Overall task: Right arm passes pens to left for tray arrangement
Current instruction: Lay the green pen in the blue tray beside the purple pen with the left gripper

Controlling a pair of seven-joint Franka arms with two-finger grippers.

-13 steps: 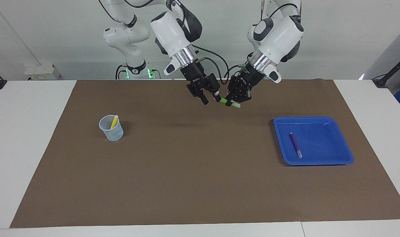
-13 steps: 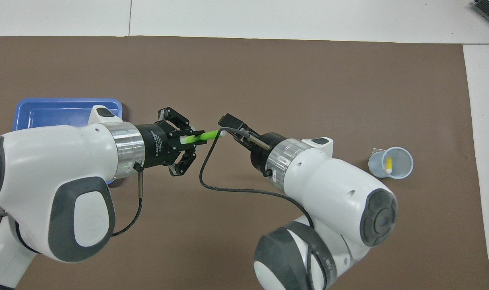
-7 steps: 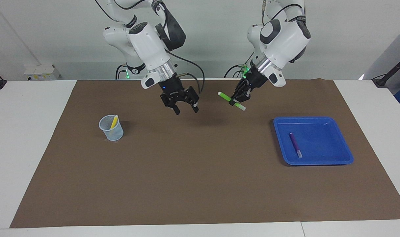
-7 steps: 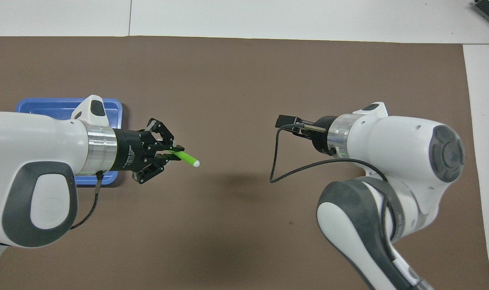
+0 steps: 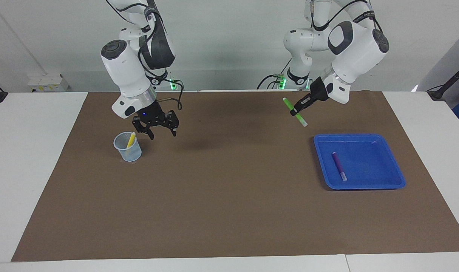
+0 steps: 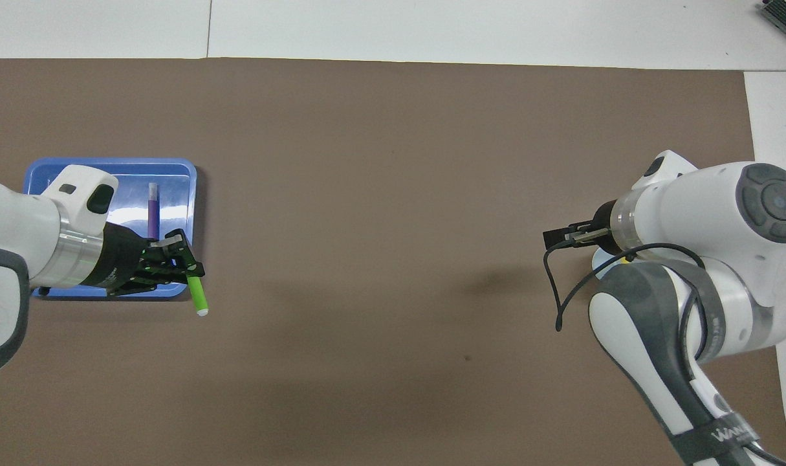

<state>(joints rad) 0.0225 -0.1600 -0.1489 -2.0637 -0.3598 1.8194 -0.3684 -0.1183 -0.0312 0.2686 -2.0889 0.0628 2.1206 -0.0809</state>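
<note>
My left gripper [image 5: 296, 111] is shut on the bright green pen [image 5: 302, 121], which hangs tilted in the air over the mat beside the blue tray [image 5: 397, 177]. In the overhead view this gripper [image 6: 176, 266] and the green pen [image 6: 198, 296] are over the tray's [image 6: 108, 163] corner nearer the robots. The purple pen [image 5: 339, 166] lies in the tray, also seen from overhead [image 6: 152, 207]. My right gripper [image 5: 156, 129] is open and empty, raised just beside the pale-blue cup [image 5: 128, 148]. The yellow pen [image 5: 130, 140] stands in that cup.
A brown mat [image 5: 229, 196] covers most of the white table. In the overhead view the right arm's wrist [image 6: 684, 207] hides most of the cup.
The grippers have parted after the handover. My left gripper carried the green pen toward the tray. My right gripper moved, empty, toward the cup at the right arm's end.
</note>
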